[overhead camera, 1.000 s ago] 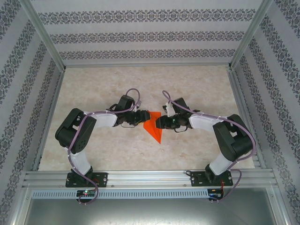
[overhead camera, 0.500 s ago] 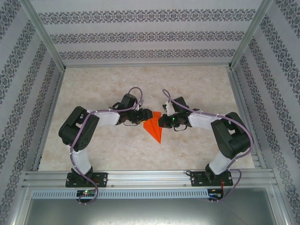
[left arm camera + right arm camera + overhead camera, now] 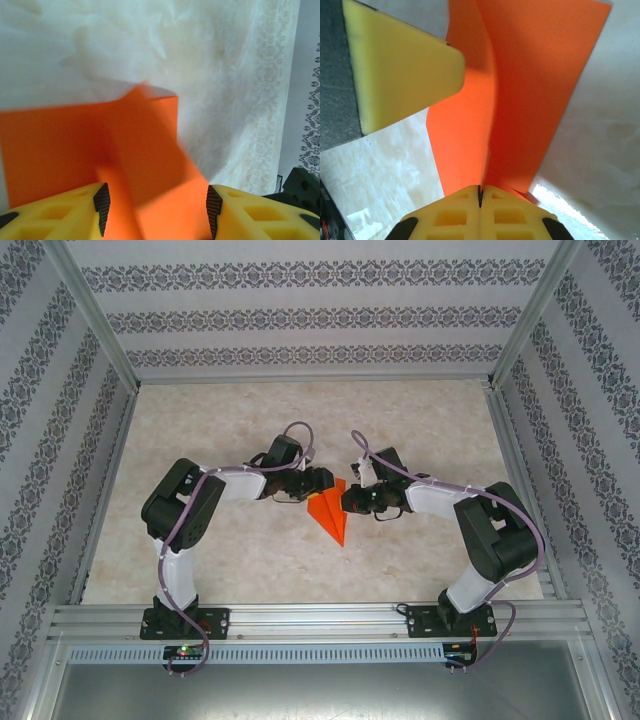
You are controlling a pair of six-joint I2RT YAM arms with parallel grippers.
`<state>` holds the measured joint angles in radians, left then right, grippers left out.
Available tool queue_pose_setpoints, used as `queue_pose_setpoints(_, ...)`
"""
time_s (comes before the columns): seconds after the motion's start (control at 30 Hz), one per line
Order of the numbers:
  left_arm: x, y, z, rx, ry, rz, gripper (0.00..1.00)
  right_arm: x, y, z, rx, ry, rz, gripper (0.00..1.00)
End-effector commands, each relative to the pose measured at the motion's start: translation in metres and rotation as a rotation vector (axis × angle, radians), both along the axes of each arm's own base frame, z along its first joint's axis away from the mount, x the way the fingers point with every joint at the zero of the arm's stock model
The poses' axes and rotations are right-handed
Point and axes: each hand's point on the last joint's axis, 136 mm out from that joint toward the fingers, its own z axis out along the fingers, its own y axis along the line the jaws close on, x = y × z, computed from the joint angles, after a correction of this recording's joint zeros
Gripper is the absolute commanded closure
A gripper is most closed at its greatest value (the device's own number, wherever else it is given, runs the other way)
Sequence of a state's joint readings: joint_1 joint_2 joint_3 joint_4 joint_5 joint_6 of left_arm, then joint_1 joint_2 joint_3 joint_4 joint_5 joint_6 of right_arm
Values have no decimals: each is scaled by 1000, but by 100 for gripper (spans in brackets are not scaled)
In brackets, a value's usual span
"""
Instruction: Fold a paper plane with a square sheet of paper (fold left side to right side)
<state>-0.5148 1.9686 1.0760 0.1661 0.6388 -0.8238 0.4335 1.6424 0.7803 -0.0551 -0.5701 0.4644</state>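
- We see the square sheet of paper [image 3: 329, 513] lying in the middle of the tabletop [image 3: 200, 430], folded into a narrow orange wedge whose tip points toward the arm bases.
- Our left end effector [image 3: 157, 207] stands spread, its yellow fingers [image 3: 60, 215] on either side of a raised flap of the paper, not clamping it.
- Our right end effector [image 3: 480, 192] is pressed together, pinching a raised crease of the paper.
- From above, both end effectors meet the wedge's far, wide end from opposite sides.
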Motion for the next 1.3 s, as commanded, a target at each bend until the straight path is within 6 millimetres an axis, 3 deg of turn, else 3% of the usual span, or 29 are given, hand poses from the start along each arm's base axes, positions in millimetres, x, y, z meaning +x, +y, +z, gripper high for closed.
queue_pose_setpoints(0.0, 2, -15, 6, -38, -8, -36, 46, -2, -2, 5, 20, -13, 14, 91)
queue_pose_setpoints(0.2, 10, -22, 15, -58, -58, -52, 68, 1, -18, 19, 14, -54, -25, 76)
queue_pose_setpoints(0.43, 14, -24, 35, -77, -118, -65, 84, -2, -47, 37, 53, -88, -90, 51)
queue_pose_setpoints(0.7, 24, -17, 98, -79, -256, -68, 96, -3, -63, 79, 312, -124, -167, 3)
queue_pose_setpoints(1.03, 40, 3, 214, -134, -457, -5, 93, -11, -45, 135, 581, -137, -69, 2)
queue_pose_setpoints(1.27, 38, -1, 267, -253, -522, 2, 93, -20, -23, 155, 662, -150, 28, 2)
